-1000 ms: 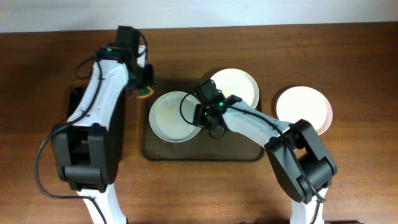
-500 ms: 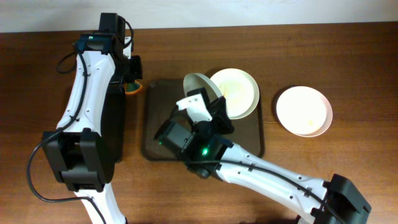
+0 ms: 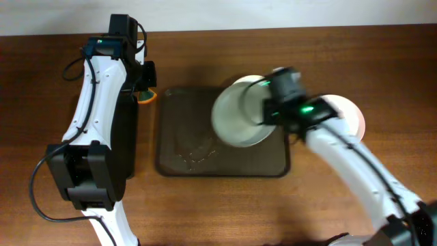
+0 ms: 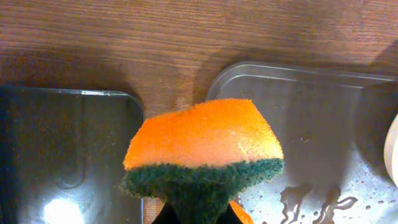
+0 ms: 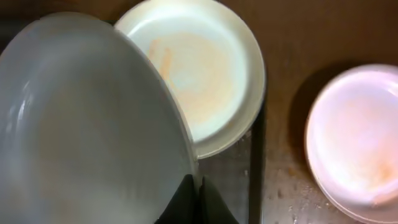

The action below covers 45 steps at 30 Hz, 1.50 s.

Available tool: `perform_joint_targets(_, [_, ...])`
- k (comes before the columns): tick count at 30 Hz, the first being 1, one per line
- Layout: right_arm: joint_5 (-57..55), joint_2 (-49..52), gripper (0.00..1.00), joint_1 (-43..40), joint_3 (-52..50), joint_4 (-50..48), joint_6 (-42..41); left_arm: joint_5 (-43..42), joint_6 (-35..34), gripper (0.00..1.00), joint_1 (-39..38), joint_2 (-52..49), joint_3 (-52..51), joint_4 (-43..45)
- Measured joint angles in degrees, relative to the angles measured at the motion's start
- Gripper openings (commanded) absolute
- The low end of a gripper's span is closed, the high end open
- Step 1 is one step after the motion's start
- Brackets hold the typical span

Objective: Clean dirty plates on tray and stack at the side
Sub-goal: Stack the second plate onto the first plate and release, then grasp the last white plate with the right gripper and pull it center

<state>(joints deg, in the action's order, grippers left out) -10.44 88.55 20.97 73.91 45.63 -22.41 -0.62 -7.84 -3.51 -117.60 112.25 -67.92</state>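
My right gripper (image 3: 268,115) is shut on the rim of a white plate (image 3: 237,117) and holds it tilted above the right half of the dark brown tray (image 3: 183,130). In the right wrist view its fingertips (image 5: 198,190) pinch that plate's (image 5: 87,118) edge. A second plate (image 5: 199,68) with faint orange streaks lies on the tray's far right corner, mostly hidden in the overhead view (image 3: 247,80). A third plate (image 3: 351,117) sits on the table to the right of the tray (image 5: 354,137). My left gripper (image 3: 145,93) is shut on an orange and green sponge (image 4: 202,143) by the tray's far left corner.
A narrow black tray (image 3: 130,137) lies left of the brown tray, under my left arm (image 4: 62,143). Water drops (image 3: 194,147) lie on the brown tray's bare left half. The table's far edge runs along the top.
My right gripper has lifted the plate off the tray's left half and carried it to the right. My left arm drew back with the sponge, then stayed still.
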Motion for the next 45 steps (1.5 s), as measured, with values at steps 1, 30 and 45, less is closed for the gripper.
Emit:
perform_joint_targets(1, [3.45, -1.22, 0.04, -6.19, 0.04, 1.05, -0.02, 0.00, 0.00, 0.00, 0.00, 0.02, 0.00, 0.00])
perform_joint_targets(30, [7.37, 23.15, 0.11, -8.92, -3.52, -15.02, -3.15, -0.02, -0.17, 0.00, 0.09, 0.00, 0.02, -0.44])
perform_joint_targets(45, [17.88, 23.28, 0.50, 4.57, -1.36, -17.20, -11.47, -0.02, -0.17, 0.00, 0.09, 0.00, 0.02, -0.39])
